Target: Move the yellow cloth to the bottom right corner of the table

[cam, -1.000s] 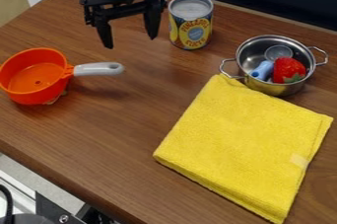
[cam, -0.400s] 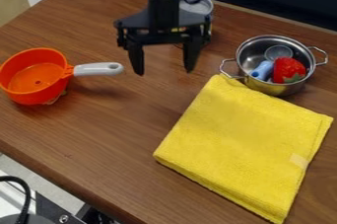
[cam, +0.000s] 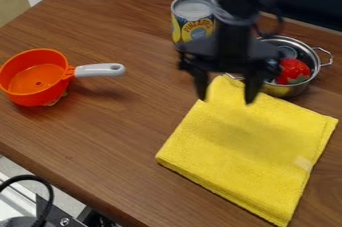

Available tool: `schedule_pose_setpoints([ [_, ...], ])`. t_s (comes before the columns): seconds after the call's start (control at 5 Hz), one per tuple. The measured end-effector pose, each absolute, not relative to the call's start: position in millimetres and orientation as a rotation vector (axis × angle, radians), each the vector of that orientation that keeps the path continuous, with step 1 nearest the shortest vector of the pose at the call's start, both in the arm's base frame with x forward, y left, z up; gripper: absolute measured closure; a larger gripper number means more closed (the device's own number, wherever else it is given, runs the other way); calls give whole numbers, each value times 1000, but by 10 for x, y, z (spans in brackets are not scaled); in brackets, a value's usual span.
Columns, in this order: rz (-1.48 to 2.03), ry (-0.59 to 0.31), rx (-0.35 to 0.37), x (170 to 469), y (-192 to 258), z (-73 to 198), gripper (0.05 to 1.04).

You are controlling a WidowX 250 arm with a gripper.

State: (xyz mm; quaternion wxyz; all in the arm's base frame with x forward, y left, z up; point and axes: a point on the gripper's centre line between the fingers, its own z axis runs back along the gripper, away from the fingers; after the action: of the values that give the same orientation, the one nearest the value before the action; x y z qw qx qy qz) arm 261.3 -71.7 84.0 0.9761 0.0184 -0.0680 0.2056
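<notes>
Yellow cloth (cam: 247, 146) lies folded; fuzzy; roughly square.

Print on the can (cam: 195, 27) names a fruit

Bright, diffuse light from above. Faint shadow on yellow cloth (cam: 240, 171), lower right; another below pan handle (cam: 100, 70), left. Gripper (cam: 226, 101) blurred, upper right; exact outline uncertain.

We note a solid yellow cloth (cam: 247, 146); an orange pan (cam: 37, 78) with a pale grey handle (cam: 100, 69); a brown wood-grain tabletop (cam: 93, 136); a silver pot (cam: 290, 90); a red strawberry (cam: 292, 71), green at its leaves; and a black gripper (cam: 225, 98).
</notes>
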Motion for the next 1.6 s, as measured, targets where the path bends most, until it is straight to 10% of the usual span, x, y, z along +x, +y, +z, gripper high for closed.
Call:
schedule_pose_setpoints([
  [0.6, 301, -149, -6, 2649, -1045, 360, 1027],
  [1.6, 410, -138, 23, 2459, -593, 340, 1031],
])
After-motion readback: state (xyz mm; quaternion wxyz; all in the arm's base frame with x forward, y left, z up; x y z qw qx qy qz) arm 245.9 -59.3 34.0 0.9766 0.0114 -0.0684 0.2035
